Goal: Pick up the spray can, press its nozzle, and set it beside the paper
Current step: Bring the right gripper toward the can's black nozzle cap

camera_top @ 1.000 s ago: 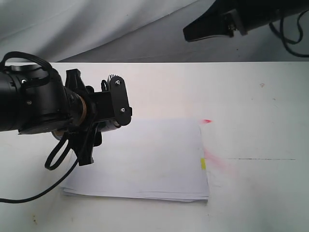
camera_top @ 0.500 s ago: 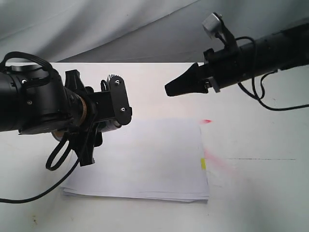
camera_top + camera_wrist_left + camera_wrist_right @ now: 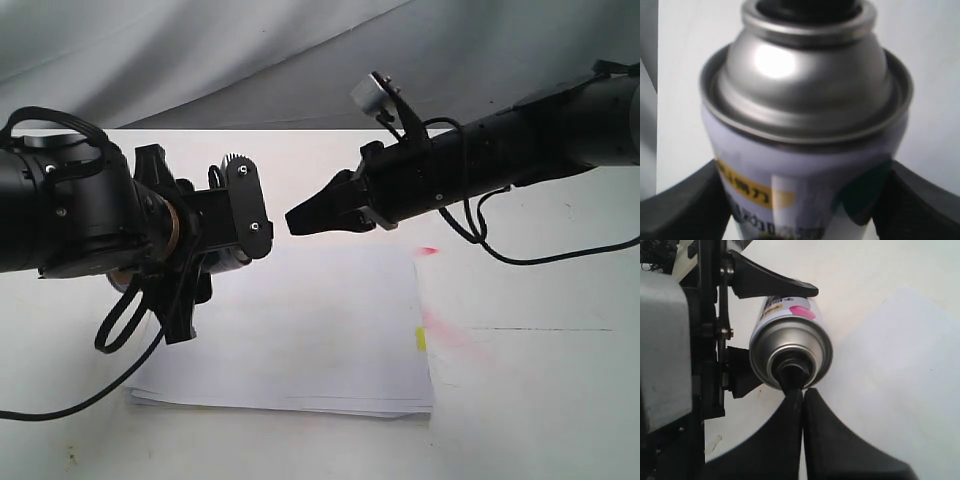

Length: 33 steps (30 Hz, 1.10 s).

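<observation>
My left gripper point(image 3: 243, 215) is shut on the spray can point(image 3: 805, 150) and holds it above the table's left side, lying roughly level. The can's silver dome faces the right arm. In the exterior view the can is almost wholly hidden behind the left gripper. My right gripper point(image 3: 297, 221) is shut, its fingers pressed together with nothing between them. Seen from the right wrist, the right gripper point(image 3: 802, 391) has its tips right at the black nozzle point(image 3: 791, 371) of the spray can point(image 3: 790, 340). The paper point(image 3: 320, 320), with a yellow tab point(image 3: 421, 339), lies flat below both grippers.
The white table point(image 3: 540, 400) carries a small red mark point(image 3: 429, 250) and a pink smear point(image 3: 445, 330) just right of the paper. A grey cloth point(image 3: 200, 60) hangs behind the table. Cables trail from both arms.
The right arm has come in from the upper right, down and leftward, until its shut tips reach the can's nozzle end. The left arm and the can have stayed still.
</observation>
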Tool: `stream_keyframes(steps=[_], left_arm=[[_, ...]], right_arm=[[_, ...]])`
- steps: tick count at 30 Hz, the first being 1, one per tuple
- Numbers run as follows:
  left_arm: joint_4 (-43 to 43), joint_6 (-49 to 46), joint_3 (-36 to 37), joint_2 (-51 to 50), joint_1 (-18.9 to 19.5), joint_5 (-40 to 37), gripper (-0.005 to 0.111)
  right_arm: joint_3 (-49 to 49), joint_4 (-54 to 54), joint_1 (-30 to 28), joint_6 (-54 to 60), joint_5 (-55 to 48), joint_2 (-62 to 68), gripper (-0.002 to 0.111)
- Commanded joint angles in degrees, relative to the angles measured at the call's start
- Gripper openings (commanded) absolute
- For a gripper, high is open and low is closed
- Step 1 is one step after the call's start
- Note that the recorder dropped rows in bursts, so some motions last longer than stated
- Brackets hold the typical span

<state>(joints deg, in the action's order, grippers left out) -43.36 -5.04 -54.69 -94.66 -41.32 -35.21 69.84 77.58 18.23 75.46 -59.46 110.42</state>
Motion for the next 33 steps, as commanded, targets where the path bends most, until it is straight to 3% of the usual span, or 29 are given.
stream_keyframes(steps=[1, 33], left_arm=[[-0.4, 0.6, -0.2, 0.4, -0.3, -0.3, 0.0], [1.1, 2.2, -0.2, 0.4, -0.3, -1.0, 0.0]], right_arm=[[-0.2, 2.7, 0.6, -0.2, 1.8, -0.1, 0.0], [0.3, 5.4, 0.6, 2.0, -2.9, 3.0, 0.0]])
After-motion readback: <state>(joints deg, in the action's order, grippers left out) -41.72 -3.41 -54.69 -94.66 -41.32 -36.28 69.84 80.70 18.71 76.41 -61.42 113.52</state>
